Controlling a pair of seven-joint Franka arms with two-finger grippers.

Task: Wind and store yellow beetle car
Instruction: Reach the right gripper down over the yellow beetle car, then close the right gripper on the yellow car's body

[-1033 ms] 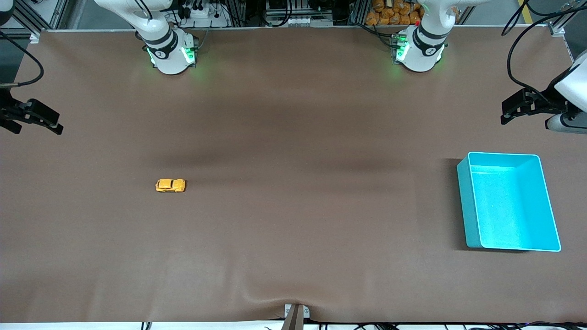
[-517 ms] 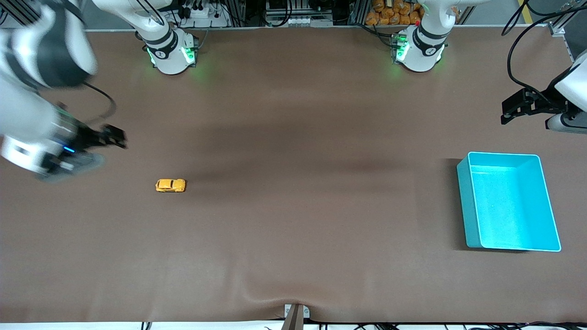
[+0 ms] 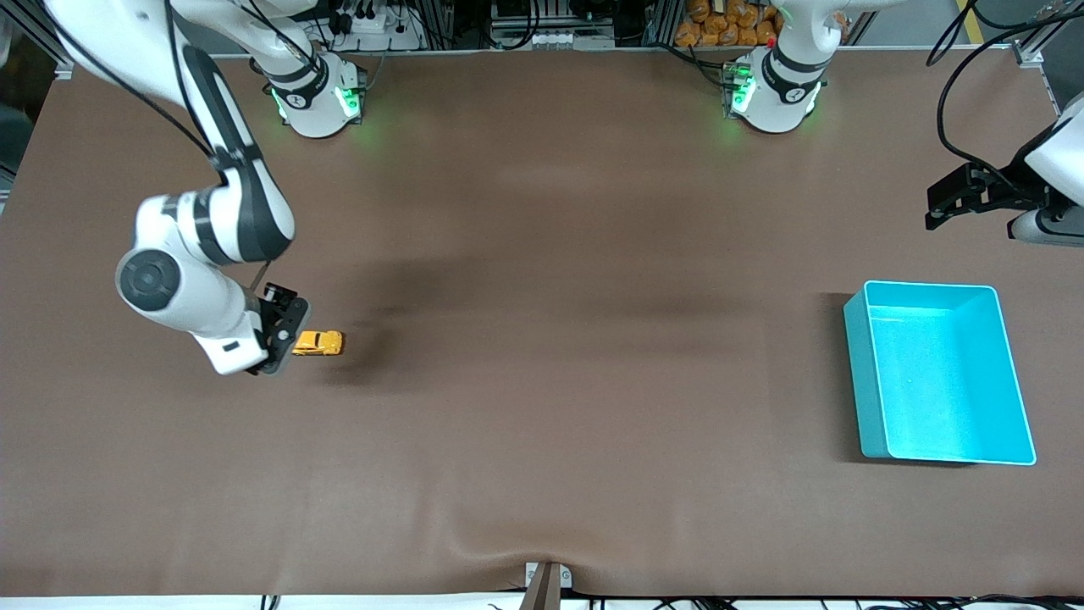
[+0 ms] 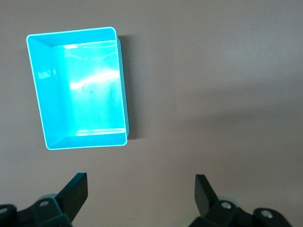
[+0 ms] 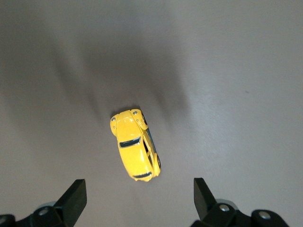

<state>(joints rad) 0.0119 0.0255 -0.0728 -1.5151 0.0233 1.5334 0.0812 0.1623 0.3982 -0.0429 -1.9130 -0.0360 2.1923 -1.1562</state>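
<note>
The yellow beetle car (image 3: 319, 342) stands on its wheels on the brown table toward the right arm's end. My right gripper (image 3: 284, 332) hangs open just beside and above one end of the car. In the right wrist view the car (image 5: 136, 145) lies between and ahead of the open fingers (image 5: 73, 198), with nothing held. My left gripper (image 3: 953, 203) waits open above the table edge at the left arm's end, near the turquoise bin (image 3: 857, 339). The left wrist view shows the empty bin (image 4: 39, 94) below.
The brown cloth has a wrinkle at the edge nearest the camera, by a small mount (image 3: 546, 580). The arm bases (image 3: 318, 97) stand along the farthest edge.
My right arm has swung in from the table's end and come down over the car. The car, the bin and the left arm have not moved.
</note>
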